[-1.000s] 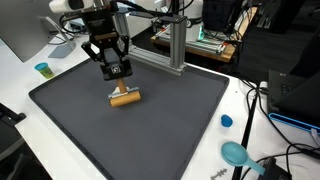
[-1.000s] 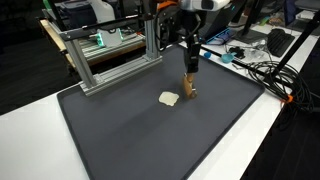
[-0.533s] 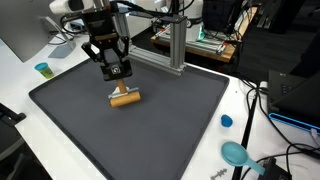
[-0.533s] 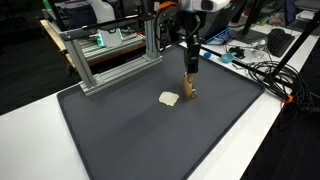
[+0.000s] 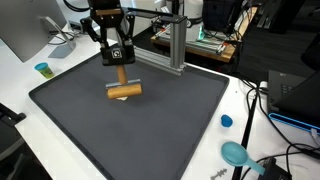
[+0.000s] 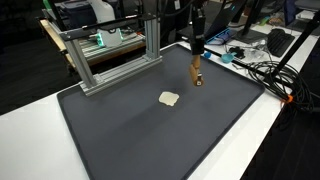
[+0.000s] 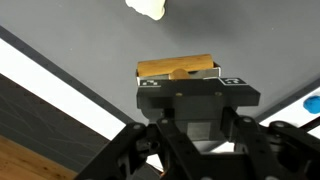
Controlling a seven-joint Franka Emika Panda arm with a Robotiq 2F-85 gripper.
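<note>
The claw (image 5: 121,67) is pinched narrow on a thin upright stem, and from that stem hangs the wooden block (image 5: 124,89). It is a short, rounded bar of pale brown wood lying crosswise under the fingers. From where I stand it looks well clear of the mat (image 5: 170,130), towards the far side, though the gap is hard to judge.

What worries me is the hold. The stem is slim and smooth-looking and the heavy part sits below it, so a quick swing could make the block twist or pendulum in the grip. If the stem slides out, the block drops, and being rounded it would likely roll. The metal frame (image 6: 110,60) stands close behind, hard-edged and rigid, and a wide sweep that way could knock the block loose.

The mat is dark, matte and finely textured, so it should dull a fall. A flat, cream-coloured scrap (image 6: 170,98) with soft, irregular edges lies on it, apart from the block. Off the mat, on the white bench (image 5: 20,90), sits a small teal cup (image 5: 42,69).
</note>
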